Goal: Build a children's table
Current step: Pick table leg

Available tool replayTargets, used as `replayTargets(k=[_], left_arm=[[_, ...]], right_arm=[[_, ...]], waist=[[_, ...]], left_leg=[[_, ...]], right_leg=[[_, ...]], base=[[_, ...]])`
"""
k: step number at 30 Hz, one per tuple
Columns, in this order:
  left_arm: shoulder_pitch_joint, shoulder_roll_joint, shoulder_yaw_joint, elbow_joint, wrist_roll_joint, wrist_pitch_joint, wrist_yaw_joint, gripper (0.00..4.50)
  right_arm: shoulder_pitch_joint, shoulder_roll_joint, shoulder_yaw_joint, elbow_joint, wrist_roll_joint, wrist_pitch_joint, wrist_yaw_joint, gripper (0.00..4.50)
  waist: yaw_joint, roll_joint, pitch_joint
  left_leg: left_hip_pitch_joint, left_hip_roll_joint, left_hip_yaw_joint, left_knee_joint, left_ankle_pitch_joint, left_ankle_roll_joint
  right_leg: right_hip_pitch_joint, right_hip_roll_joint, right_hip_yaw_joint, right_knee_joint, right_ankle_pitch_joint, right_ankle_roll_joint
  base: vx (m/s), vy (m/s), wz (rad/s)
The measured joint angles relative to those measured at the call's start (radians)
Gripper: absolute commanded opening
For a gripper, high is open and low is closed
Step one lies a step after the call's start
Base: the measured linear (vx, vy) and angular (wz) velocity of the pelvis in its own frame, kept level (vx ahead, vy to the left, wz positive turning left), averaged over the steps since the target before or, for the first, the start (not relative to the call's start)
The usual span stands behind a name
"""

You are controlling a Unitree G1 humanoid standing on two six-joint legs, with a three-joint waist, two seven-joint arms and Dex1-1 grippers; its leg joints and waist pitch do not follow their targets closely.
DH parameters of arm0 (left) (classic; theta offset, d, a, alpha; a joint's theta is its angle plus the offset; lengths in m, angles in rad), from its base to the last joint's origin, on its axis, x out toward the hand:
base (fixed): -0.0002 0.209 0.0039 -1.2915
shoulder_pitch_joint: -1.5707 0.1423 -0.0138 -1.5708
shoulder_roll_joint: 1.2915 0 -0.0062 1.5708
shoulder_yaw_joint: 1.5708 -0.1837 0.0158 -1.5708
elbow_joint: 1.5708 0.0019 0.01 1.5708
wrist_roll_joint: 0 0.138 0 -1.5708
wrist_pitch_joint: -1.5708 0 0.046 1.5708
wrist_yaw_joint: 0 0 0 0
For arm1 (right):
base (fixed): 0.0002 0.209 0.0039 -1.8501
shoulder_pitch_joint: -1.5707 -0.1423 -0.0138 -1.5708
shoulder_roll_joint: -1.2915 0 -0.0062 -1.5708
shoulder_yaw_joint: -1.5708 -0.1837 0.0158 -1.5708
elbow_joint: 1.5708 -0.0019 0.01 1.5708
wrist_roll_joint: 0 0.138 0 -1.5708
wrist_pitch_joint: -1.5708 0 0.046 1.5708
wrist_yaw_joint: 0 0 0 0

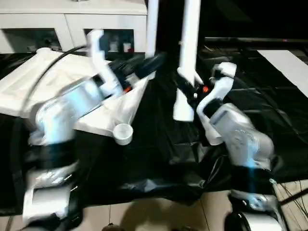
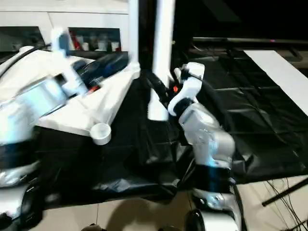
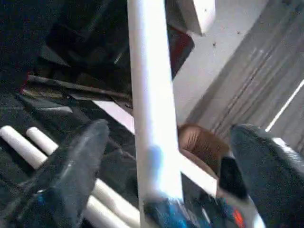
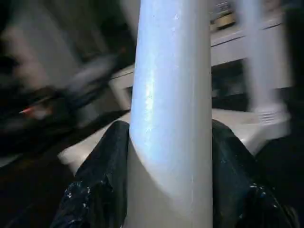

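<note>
The white tabletop [image 1: 62, 82] lies underside up on the left, with an empty round socket [image 1: 122, 133] at its near right corner. One white leg [image 1: 152, 29] stands upright in the far right corner. My left gripper [image 1: 151, 63] is open, facing the leg in my right gripper. In the left wrist view its fingers [image 3: 71, 171] stand well clear of the leg [image 3: 152, 118] on both sides. My right gripper [image 1: 192, 89] is shut on this second leg [image 1: 189, 48], held upright over the black sheet just right of the tabletop. In the right wrist view both fingers [image 4: 102, 175] press against it [image 4: 171, 109].
Two more white legs [image 3: 28, 147] lie on the black sheet [image 1: 159, 159] that covers the work table. A white glass-door cabinet [image 1: 72, 24] stands behind the tabletop. A white board [image 1: 288, 67] lies at the far right. Cables [image 1: 293, 195] trail over tiles at the near right.
</note>
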Motion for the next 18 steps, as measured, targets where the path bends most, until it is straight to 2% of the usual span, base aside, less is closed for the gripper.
replayTargets(k=[4,10,13,16,18], left_arm=[[-0.015,-0.023,0.002,0.015,-0.027,0.002,-0.002,4.50],[-0.015,-0.035,0.002,0.015,-0.046,0.010,-0.002,4.50],[-0.015,-0.042,0.001,0.013,-0.046,0.015,0.001,4.13],[-0.015,-0.042,0.001,0.013,-0.043,0.015,0.010,4.10],[-0.015,-0.042,-0.001,0.013,-0.041,0.013,0.017,3.75]], right_arm=[[0.007,-0.038,0.071,-0.008,0.017,0.021,0.083,1.84],[0.007,-0.089,0.093,-0.034,0.032,0.053,0.155,1.84],[0.003,-0.114,0.109,-0.035,0.048,0.067,0.178,1.84],[-0.011,-0.118,0.125,-0.032,0.046,0.063,0.177,1.84],[-0.024,-0.120,0.134,-0.031,0.037,0.059,0.177,1.84]], waist=[[0.001,0.000,0.000],[0.002,-0.004,0.001],[0.002,-0.006,0.001],[0.002,-0.006,0.001],[0.001,-0.006,0.001]], left_leg=[[-0.002,0.000,0.000,0.000,0.002,0.003],[-0.005,0.000,0.000,0.000,0.003,0.006],[-0.006,0.000,0.000,0.001,0.003,0.006],[-0.006,0.000,0.000,0.001,0.003,0.006],[-0.006,0.000,0.000,0.001,0.003,0.006]], right_leg=[[0.000,0.000,0.000,-0.001,0.000,0.000],[-0.001,-0.001,-0.001,-0.001,0.000,0.000],[-0.001,-0.001,-0.001,-0.002,0.000,0.000],[-0.001,-0.001,-0.001,-0.002,0.000,0.001],[-0.001,-0.001,-0.001,-0.002,0.000,0.001]], base=[[0.000,0.000,0.00],[0.000,0.000,0.00],[0.000,0.000,0.00],[0.000,0.000,0.00],[0.000,0.000,0.00]])
